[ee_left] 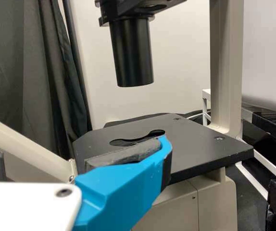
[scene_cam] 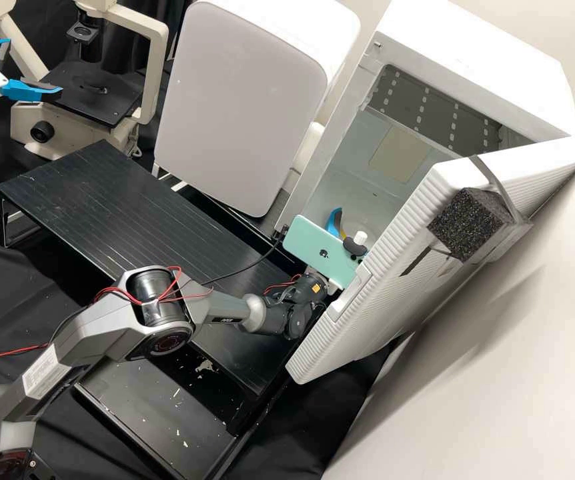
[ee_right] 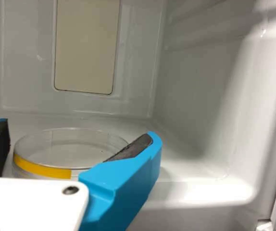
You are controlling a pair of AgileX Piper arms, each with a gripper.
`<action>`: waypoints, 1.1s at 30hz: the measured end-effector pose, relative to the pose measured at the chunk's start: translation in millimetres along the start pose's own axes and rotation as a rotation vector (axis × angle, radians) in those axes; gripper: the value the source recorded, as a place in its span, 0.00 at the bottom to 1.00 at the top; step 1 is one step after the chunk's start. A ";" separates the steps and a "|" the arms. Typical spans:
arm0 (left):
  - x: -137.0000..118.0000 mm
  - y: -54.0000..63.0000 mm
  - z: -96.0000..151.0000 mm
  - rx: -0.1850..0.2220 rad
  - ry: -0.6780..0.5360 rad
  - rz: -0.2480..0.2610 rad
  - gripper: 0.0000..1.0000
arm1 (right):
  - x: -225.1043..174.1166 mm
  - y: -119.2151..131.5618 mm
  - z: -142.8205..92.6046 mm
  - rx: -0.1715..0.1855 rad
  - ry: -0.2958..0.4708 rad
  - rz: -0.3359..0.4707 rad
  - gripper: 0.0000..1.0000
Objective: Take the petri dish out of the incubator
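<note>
Right gripper (scene_cam: pixel 335 221) sits open in incubator (scene_cam: pixel 347 155), 2 o'clock in high view, 2 fingers astride petri dish (ee_right: pixel 73 148); left gripper (scene_cam: pixel 34 67), 10 o'clock, also released.

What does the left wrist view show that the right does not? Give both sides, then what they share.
Left wrist view, not the right: the microscope with its black stage, and a dark curtain.
Right wrist view, not the left: the petri dish with its yellow strip, inside the incubator.
Both: an open gripper with blue fingers, the left gripper and right gripper respectively.
</note>
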 end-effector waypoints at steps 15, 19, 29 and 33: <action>0.0 0.0 0.0 0.000 0.000 0.000 1.00 | 1.2 0.8 0.0 -0.002 0.003 0.002 0.00; 0.0 0.0 0.0 0.000 0.000 0.000 1.00 | 1.2 0.8 0.0 -0.002 0.003 0.002 0.00; 0.0 0.0 0.0 0.000 0.000 0.000 1.00 | 1.2 0.8 0.0 -0.002 0.003 0.002 0.00; 0.0 0.0 0.0 0.000 0.000 0.000 1.00 | 0.1 -0.3 1.1 0.009 0.007 0.005 0.00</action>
